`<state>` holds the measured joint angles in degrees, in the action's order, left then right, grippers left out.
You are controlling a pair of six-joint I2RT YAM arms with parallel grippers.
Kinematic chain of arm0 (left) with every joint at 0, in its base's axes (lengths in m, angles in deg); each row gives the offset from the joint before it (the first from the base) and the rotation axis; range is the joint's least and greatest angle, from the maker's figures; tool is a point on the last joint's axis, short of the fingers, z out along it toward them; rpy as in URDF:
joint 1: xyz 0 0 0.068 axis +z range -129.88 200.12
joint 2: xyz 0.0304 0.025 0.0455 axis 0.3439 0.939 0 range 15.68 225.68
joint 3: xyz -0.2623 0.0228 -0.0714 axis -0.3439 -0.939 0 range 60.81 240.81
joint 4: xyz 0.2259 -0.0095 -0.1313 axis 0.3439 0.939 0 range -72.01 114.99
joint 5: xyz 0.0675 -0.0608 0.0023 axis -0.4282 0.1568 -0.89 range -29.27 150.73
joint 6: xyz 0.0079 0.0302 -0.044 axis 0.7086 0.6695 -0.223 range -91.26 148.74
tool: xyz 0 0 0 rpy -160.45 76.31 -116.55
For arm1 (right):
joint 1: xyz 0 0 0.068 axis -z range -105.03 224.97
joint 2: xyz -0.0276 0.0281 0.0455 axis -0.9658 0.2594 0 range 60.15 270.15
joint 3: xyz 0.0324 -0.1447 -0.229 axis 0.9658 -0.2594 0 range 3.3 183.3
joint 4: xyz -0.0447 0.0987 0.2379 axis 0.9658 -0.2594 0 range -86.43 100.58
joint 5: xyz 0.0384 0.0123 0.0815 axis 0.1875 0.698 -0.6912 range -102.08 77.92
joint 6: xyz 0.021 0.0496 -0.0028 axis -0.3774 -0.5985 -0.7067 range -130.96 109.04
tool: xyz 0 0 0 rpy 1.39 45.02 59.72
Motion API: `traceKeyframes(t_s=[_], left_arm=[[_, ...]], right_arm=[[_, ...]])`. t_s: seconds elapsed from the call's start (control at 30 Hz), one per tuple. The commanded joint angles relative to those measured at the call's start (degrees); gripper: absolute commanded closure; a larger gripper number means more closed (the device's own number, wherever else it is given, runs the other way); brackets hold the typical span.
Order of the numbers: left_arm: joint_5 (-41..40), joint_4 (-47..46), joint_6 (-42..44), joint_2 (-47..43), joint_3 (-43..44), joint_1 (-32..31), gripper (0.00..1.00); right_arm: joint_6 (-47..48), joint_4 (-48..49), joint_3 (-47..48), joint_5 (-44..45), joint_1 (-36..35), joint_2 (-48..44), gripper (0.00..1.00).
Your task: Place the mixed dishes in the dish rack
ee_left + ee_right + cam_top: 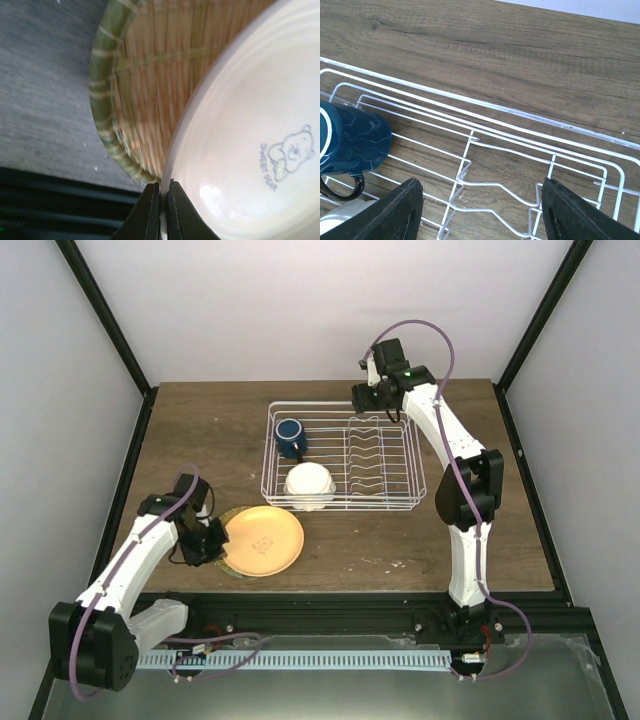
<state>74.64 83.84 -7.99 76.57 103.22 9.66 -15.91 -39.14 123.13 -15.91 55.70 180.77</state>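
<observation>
My left gripper is shut on the left rim of the round orange-yellow plate, which bears a small bear mark. The plate is raised above a green-rimmed woven bamboo tray in front of the white wire dish rack. The dark blue mug lies in the rack's left part. The small white dish sits in the rack's front left. My right gripper is open and empty above the rack's back edge. No mint-green plate shows.
The rack's upright slot tines hold nothing. Bare wood table lies left of the rack. The table's front edge and a black rail run just below the plate. Dark frame posts stand at both back corners.
</observation>
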Motion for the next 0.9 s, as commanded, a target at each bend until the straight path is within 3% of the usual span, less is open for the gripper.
traceKeyframes(t_s=[0.0,0.2,0.37,0.53,0.87], left_arm=[[3.28,7.65,0.18,-1.49,2.88,-3.13,1.00],[6.49,12.20,2.79,-0.70,7.51,-5.62,1.00],[14.22,13.66,10.41,3.80,15.19,-5.65,1.00],[15.44,13.42,14.74,7.73,24.15,-5.71,1.00],[0.26,0.55,16.24,19.25,33.66,-5.72,1.00]], right_arm=[[0.83,0.07,1.02,0.23,0.39,1.28,0.34],[0.87,-0.34,3.40,0.07,0.43,2.55,0.33],[0.90,-0.51,4.06,0.14,0.45,2.78,0.32],[-0.42,-0.63,4.95,-4.37,0.58,1.92,0.29],[-5.27,0.66,3.68,-19.29,6.43,-1.52,0.26]])
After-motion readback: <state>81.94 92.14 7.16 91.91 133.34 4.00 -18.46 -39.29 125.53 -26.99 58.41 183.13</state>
